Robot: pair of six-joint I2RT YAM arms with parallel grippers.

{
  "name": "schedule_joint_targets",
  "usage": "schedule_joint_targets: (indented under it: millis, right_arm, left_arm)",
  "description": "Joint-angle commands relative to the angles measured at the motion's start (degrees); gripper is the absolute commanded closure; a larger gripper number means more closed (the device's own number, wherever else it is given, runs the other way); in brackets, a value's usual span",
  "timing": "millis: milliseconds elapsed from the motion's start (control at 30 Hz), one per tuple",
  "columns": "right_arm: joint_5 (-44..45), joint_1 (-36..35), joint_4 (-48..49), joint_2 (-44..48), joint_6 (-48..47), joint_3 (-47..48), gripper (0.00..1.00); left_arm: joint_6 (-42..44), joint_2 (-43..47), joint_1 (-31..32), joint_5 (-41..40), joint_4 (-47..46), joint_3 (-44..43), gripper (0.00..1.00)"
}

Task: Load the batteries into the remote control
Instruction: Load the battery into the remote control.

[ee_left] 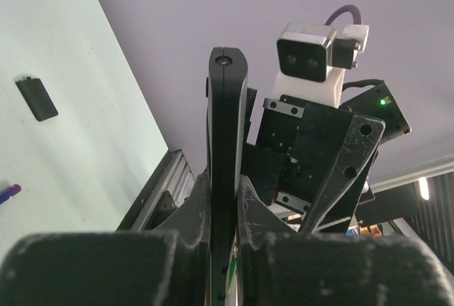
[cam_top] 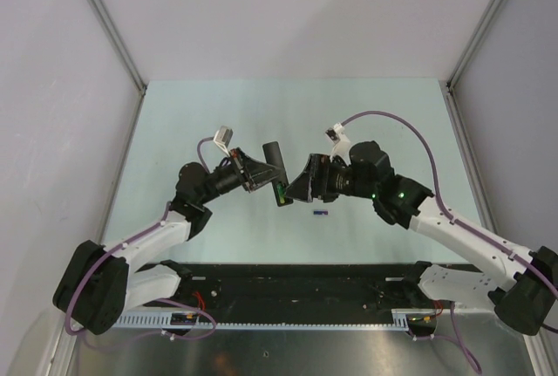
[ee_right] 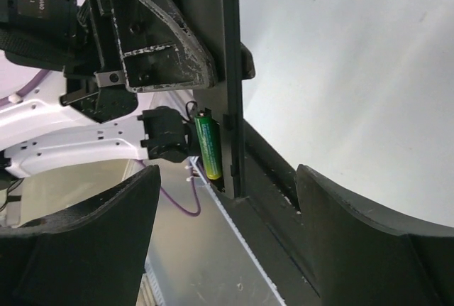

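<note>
Left pincer (ee_left: 223, 203) clamps remote (cam_top: 272, 153) mid-air over centre tabletop (cam_top: 174, 132). Green battery (ee_right: 208, 146) sits in its near-end recess. Right pincer (ee_right: 227, 178) wide, empty, just beside. Risk: battery looks half-seated and could drop out if remote tilts.

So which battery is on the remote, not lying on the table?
The slim green cylindrical battery, sitting in the back of the slim black bar-shaped remote control; the small blue-purple battery lies loose on the pale table.
</note>
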State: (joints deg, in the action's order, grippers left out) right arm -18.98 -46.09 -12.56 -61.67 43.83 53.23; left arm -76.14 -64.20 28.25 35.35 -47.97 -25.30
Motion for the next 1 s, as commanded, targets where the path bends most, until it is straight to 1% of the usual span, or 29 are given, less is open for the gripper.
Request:
schedule_joint_targets:
  millis: [0,233,333,400,633,833,967]
  right_arm:
    - [-6.33,0.38,7.37,-1.17,1.69,-0.5,0.19]
    - [-8.44,0.91,11.67,-3.1,3.27,-2.69,0.25]
    - [-9.14,1.26,12.03,-3.98,3.45,-2.96,0.27]
    - [-9.41,1.44,14.14,-4.33,3.54,-2.96,0.29]
    - [-10.02,1.53,17.91,-5.74,4.15,-2.96,0.32]
    - [-9.76,1.44,18.62,-6.97,4.07,-2.96,0.43]
    - [-9.06,1.09,17.83,-7.15,3.54,-2.96,0.53]
  left_arm:
    - [-0.85,0.66,0.05,1.3,-3.1,-2.91,1.0]
    - [-0.85,1.01,0.4,1.65,-3.1,-2.91,1.0]
    - [-1.12,1.45,0.49,1.74,-3.1,-2.83,1.0]
    - [-1.21,1.8,0.66,2.0,-3.1,-2.82,1.0]
    - [-1.73,2.24,0.93,2.09,-3.1,-2.65,1.0]
    - [-2.17,2.59,1.19,1.74,-3.1,-2.3,1.0]
    - [-2.35,2.68,1.37,1.65,-3.01,-2.39,1.0]
